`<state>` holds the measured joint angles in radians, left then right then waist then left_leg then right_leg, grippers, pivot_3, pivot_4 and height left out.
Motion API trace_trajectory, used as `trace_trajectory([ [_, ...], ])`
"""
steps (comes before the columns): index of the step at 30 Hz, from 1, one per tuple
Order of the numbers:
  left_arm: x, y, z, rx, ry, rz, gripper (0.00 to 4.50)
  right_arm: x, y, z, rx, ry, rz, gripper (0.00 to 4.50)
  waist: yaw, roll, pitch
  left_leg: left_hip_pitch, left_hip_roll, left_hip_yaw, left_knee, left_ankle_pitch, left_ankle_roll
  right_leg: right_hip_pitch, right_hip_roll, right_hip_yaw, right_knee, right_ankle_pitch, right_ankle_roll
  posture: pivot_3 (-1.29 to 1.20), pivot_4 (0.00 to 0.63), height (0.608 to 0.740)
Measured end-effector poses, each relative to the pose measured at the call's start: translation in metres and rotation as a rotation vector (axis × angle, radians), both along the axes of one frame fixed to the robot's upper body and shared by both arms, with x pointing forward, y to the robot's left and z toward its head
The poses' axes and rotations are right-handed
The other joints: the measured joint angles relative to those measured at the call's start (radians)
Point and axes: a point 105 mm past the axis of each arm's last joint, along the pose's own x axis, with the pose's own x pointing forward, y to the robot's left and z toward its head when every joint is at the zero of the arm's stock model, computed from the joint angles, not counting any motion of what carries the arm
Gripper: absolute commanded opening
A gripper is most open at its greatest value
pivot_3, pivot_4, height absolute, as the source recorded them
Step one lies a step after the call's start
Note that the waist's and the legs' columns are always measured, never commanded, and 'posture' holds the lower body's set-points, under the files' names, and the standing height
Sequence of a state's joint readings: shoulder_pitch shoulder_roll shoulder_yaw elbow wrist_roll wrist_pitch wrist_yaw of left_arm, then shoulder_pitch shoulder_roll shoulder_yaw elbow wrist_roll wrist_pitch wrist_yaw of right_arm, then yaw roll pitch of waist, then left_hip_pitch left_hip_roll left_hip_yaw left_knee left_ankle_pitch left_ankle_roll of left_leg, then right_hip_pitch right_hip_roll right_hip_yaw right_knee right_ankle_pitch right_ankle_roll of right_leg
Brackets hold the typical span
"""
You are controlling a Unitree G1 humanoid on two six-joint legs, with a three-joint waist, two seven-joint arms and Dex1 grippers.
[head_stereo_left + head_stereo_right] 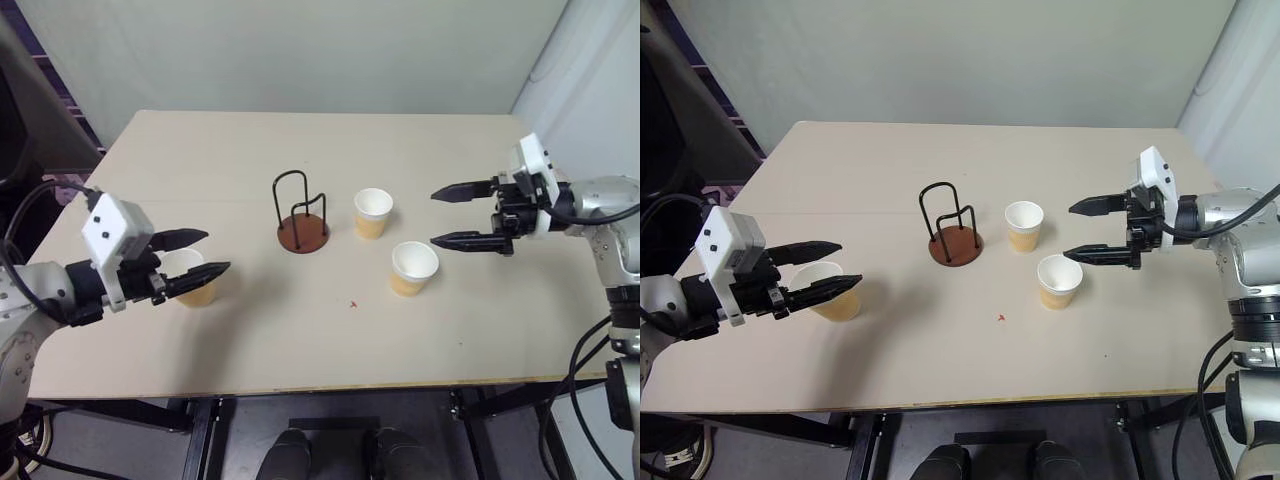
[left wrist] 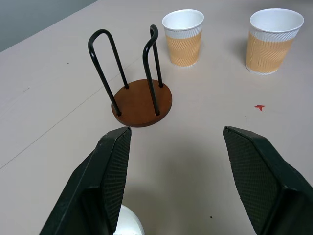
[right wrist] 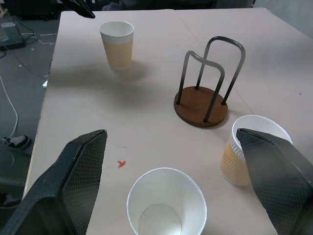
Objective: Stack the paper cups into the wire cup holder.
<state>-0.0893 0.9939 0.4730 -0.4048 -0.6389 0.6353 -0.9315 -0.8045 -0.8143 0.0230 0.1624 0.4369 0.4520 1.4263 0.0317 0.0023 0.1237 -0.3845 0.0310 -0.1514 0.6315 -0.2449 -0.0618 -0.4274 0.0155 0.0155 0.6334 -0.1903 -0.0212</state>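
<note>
A: Where's the wire cup holder (image 1: 302, 213)?
B: Mid-table, empty. Two paper cups (image 1: 373, 213) stand to its right, the third cup (image 1: 826, 291) far left.
A: Grippers?
B: Left gripper (image 1: 200, 262) gapes over that third cup; right gripper (image 1: 446, 217) hangs wide open, both empty.

- Wire cup holder (image 1: 302, 215) is left empty, its top unblocked.
- Two paper cups (image 1: 373, 212) (image 1: 413, 267) are crowded just right of it.
- Third cup (image 1: 826, 291) is parked far left; open table (image 1: 300, 340) is found between.
</note>
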Motion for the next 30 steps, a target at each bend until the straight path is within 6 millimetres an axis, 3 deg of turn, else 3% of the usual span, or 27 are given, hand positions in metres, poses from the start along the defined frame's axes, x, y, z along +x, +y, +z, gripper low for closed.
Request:
trace_trajectory([
  [7, 0.001, -0.002, 0.001, -0.004, -0.004, -0.008, 3.2, -0.001, -0.001, 0.0, -0.004, 0.002, 0.004, 4.42, 0.001, 0.0, 0.0, 0.0, 0.0, 0.0, 0.0, 0.0, 0.0, 0.0, 0.0, 0.0, 0.0, 0.0, 0.0, 0.0, 0.15, 0.74],
  [13, 0.015, -0.024, 0.014, -0.035, -0.071, -0.076, 3.2, -0.004, -0.005, 0.0, -0.017, 0.005, -0.011, 4.42, 0.006, 0.0, 0.0, 0.0, -0.001, 0.002, 0.001, 0.0, 0.0, 0.0, 0.0, 0.002, 0.001, 0.002, 0.002, 0.0, 0.15, 0.74],
  [18, 0.046, -0.044, -0.007, -0.022, -0.048, -0.074, 3.2, -0.018, -0.002, 0.017, 0.018, -0.039, -0.001, 4.42, 0.007, 0.0, 0.0, 0.0, 0.0, 0.004, 0.004, 0.0, 0.0, 0.0, 0.0, 0.003, 0.001, 0.003, 0.004, 0.0, 0.15, 0.74],
  [21, 0.067, -0.055, -0.01, -0.027, -0.064, -0.06, 3.2, -0.029, 0.001, 0.024, 0.036, -0.072, -0.002, 4.42, 0.008, 0.0, 0.0, -0.001, -0.001, 0.007, 0.006, 0.0, 0.0, 0.002, 0.001, 0.003, -0.001, 0.004, 0.005, 0.0, 0.15, 0.74],
  [25, 0.096, -0.062, -0.013, 0.007, -0.098, -0.004, 3.2, -0.039, 0.002, 0.022, 0.046, -0.071, -0.024, 4.42, 0.009, 0.0, 0.0, 0.0, -0.001, 0.012, 0.009, -0.001, 0.001, 0.004, 0.002, 0.005, -0.003, 0.005, 0.008, 0.0, 0.15, 0.74],
  [30, 0.121, -0.068, -0.032, 0.025, -0.072, 0.049, 3.2, -0.044, -0.002, 0.023, 0.043, -0.081, -0.077, 4.42, 0.009, -0.001, 0.0, -0.003, -0.001, 0.019, 0.016, -0.001, 0.002, 0.004, 0.002, 0.011, -0.006, 0.008, 0.015, 0.0, 0.15, 0.74],
])
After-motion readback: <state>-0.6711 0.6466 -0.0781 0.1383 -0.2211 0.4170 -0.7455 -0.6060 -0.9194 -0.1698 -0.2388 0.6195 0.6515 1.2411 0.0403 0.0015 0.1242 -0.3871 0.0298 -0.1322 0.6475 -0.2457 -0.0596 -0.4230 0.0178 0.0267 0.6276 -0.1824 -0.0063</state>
